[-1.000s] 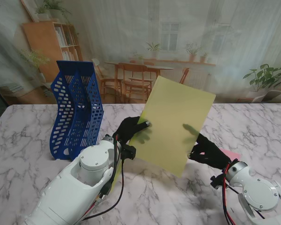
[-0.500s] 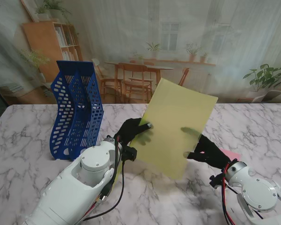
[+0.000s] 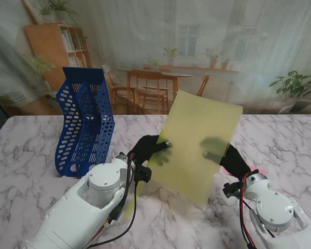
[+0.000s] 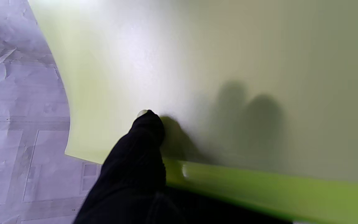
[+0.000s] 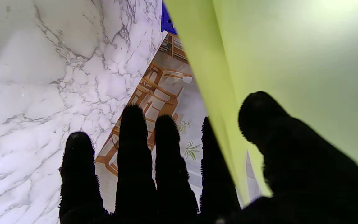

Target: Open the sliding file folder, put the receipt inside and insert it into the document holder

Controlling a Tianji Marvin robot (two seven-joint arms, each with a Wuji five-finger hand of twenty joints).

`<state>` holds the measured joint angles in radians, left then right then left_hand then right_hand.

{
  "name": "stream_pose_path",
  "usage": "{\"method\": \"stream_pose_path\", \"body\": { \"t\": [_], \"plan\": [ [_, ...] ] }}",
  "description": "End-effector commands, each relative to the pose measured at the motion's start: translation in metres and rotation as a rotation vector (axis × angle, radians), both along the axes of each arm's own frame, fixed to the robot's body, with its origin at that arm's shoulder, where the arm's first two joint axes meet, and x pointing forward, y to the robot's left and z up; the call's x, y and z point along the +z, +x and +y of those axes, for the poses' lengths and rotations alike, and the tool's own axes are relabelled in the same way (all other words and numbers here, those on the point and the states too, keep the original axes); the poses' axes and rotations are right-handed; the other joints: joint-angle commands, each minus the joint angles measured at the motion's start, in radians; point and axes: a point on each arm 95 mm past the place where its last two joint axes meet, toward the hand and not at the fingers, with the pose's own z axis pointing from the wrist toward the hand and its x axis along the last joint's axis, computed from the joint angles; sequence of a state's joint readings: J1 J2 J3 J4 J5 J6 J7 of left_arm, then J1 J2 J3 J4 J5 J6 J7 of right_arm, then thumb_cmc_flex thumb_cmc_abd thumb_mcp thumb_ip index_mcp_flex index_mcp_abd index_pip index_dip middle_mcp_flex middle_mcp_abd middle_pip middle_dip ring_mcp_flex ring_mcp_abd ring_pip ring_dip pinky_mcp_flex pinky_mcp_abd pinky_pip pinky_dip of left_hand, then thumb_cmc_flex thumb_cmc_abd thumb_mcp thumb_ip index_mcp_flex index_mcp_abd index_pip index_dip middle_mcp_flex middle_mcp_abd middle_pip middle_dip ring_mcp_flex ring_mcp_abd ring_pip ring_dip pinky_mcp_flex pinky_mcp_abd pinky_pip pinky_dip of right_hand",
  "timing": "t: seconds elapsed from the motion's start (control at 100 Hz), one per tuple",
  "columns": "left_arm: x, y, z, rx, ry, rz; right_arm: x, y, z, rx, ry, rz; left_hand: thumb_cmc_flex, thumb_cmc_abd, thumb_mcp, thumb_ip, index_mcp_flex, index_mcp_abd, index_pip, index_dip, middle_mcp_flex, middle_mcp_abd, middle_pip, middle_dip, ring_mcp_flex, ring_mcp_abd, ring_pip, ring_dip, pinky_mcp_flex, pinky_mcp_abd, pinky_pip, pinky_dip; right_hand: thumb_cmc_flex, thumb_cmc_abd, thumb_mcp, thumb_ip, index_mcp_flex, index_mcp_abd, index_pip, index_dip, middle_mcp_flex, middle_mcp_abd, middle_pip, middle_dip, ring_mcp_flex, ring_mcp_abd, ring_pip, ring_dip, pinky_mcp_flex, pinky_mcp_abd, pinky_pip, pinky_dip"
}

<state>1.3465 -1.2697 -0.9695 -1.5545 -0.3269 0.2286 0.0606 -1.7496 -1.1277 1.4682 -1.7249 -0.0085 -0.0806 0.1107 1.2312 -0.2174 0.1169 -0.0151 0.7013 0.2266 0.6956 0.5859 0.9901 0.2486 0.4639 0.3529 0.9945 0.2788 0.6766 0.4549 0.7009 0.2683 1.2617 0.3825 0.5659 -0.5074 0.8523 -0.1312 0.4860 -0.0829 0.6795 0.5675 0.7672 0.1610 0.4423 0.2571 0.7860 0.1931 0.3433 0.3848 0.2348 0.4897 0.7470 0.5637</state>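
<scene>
Marble table [image 3: 31, 155] fills the stand view, white with grey veins, backed by a printed backdrop of chairs, shelves and plants. Nearest to the robot, both white arms are seen rising from the bottom corners, each ending in a black-gloved hand. The yellow-green folder [image 3: 197, 142] is held off the table between them, tilted, its upper edge leaning far and right. The left hand [image 3: 147, 150] is closed on the folder's left edge: a fingertip is pressed on the near face, and in the left wrist view the thumb [image 4: 141, 140] is seen flat against the sheet while the shadows of other fingers show through from behind. The right hand [image 3: 233, 162] is open around the folder's right side; in the right wrist view the thumb [image 5: 275, 137] lies on one face and the four fingers [image 5: 135, 146] stand straight on the other, the folder's edge passing between them. A small pink patch [image 3: 257, 171], just right of the right hand, lies on the table; what it is cannot be told. Farther off on the left, the blue perforated holder [image 3: 85, 122] stands upright on the table, well apart from the folder.
</scene>
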Motion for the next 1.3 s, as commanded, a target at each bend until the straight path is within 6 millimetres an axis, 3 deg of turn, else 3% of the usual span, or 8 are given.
{"method": "stream_pose_path", "body": {
  "t": [0.0, 0.11, 0.25, 0.43, 0.72, 1.0, 1.13, 1.29],
  "plan": [
    [-0.003, -0.004, -0.002, -0.031, 0.002, 0.019, 0.003, 0.003, 0.005, -0.027, -0.004, -0.017, 0.060, 0.044, 0.058, -0.004, 0.007, -0.044, 0.002, -0.012, 0.011, 0.003, 0.005, 0.007, -0.014, 0.031, 0.019, -0.004, 0.017, -0.079, 0.040, 0.008, 0.066, 0.011, -0.014, -0.073, 0.036, 0.007, 0.106, -0.026, 0.159, -0.053, 0.074, 0.029, 0.131, -0.033, 0.102, 0.038, 0.077, 0.011, 0.156, 0.001],
    [-0.007, -0.006, -0.001, -0.043, 0.006, 0.033, 0.005, 0.007, 0.009, -0.085, 0.003, -0.038, 0.060, 0.044, 0.059, -0.003, 0.004, -0.031, -0.009, -0.024, 0.005, 0.007, 0.000, 0.004, -0.021, 0.035, 0.014, -0.005, 0.012, -0.078, 0.039, 0.009, 0.170, 0.003, -0.023, -0.095, 0.119, 0.033, 0.317, -0.157, 0.394, -0.063, 0.194, 0.041, 0.347, 0.001, 0.275, 0.082, 0.269, -0.049, 0.512, -0.058],
    [-0.011, -0.007, 0.002, -0.042, 0.010, 0.056, 0.007, 0.011, 0.013, -0.121, -0.005, -0.040, 0.060, 0.051, 0.055, -0.002, -0.007, -0.009, -0.045, -0.062, -0.006, 0.014, -0.013, -0.003, -0.032, 0.039, 0.004, -0.008, -0.004, -0.069, 0.032, 0.012, 0.229, -0.007, 0.043, -0.091, 0.247, 0.074, 0.349, -0.207, 0.559, -0.034, 0.270, 0.052, 0.509, 0.045, 0.436, 0.130, 0.472, -0.072, 0.702, -0.083],
    [-0.020, -0.008, 0.009, -0.023, 0.039, 0.083, 0.007, 0.014, 0.017, -0.192, -0.006, 0.013, -0.022, 0.066, -0.081, 0.032, -0.053, 0.058, -0.221, -0.093, -0.059, 0.060, -0.055, -0.030, -0.095, 0.085, -0.034, -0.013, -0.066, -0.027, -0.015, 0.045, 0.259, -0.032, 0.138, -0.098, 0.313, 0.092, 0.357, -0.191, 0.584, 0.047, 0.309, 0.091, 0.509, 0.091, 0.595, 0.174, 0.579, 0.049, 0.713, -0.146],
    [-0.033, -0.010, 0.026, 0.003, 0.143, 0.087, -0.005, 0.030, 0.024, -0.270, -0.037, 0.114, -0.092, 0.129, -0.102, 0.039, -0.132, 0.088, -0.418, -0.159, -0.172, 0.121, -0.126, -0.075, -0.197, 0.138, -0.072, -0.023, -0.162, 0.014, -0.081, 0.067, 0.267, -0.047, 0.179, -0.104, 0.338, 0.119, 0.353, -0.162, 0.602, 0.072, 0.335, 0.108, 0.511, 0.090, 0.679, 0.198, 0.629, 0.076, 0.734, -0.163],
    [-0.038, -0.014, 0.043, 0.083, 0.204, 0.058, -0.022, 0.044, 0.030, -0.319, -0.083, 0.215, -0.103, 0.136, -0.122, 0.038, -0.189, 0.090, -0.477, -0.201, -0.322, 0.143, -0.208, -0.115, -0.309, 0.162, -0.112, -0.031, -0.257, 0.019, -0.155, 0.069, 0.270, -0.052, 0.194, -0.106, 0.344, 0.130, 0.350, -0.151, 0.603, 0.083, 0.343, 0.114, 0.509, 0.097, 0.707, 0.205, 0.638, 0.085, 0.741, -0.164],
    [-0.035, -0.016, 0.052, 0.095, 0.227, 0.018, -0.028, 0.047, 0.033, -0.320, -0.123, 0.257, -0.111, 0.134, -0.124, 0.035, -0.212, 0.074, -0.489, -0.203, -0.425, 0.119, -0.231, -0.127, -0.416, 0.152, -0.157, -0.042, -0.357, 0.002, -0.233, 0.060, 0.271, -0.053, 0.198, -0.107, 0.343, 0.131, 0.350, -0.146, 0.602, 0.084, 0.346, 0.116, 0.509, 0.099, 0.708, 0.204, 0.638, 0.088, 0.742, -0.164],
    [-0.027, -0.017, 0.059, 0.075, 0.244, -0.043, -0.033, 0.048, 0.036, -0.314, -0.148, 0.291, -0.133, 0.143, -0.127, 0.029, -0.261, 0.042, -0.502, -0.184, -0.695, 0.022, -0.232, -0.104, -0.734, 0.072, -0.283, -0.052, -0.656, -0.057, -0.414, 0.038, 0.271, -0.053, 0.200, -0.108, 0.344, 0.131, 0.349, -0.143, 0.602, 0.084, 0.347, 0.117, 0.509, 0.100, 0.711, 0.204, 0.637, 0.088, 0.742, -0.164]
  ]
}}
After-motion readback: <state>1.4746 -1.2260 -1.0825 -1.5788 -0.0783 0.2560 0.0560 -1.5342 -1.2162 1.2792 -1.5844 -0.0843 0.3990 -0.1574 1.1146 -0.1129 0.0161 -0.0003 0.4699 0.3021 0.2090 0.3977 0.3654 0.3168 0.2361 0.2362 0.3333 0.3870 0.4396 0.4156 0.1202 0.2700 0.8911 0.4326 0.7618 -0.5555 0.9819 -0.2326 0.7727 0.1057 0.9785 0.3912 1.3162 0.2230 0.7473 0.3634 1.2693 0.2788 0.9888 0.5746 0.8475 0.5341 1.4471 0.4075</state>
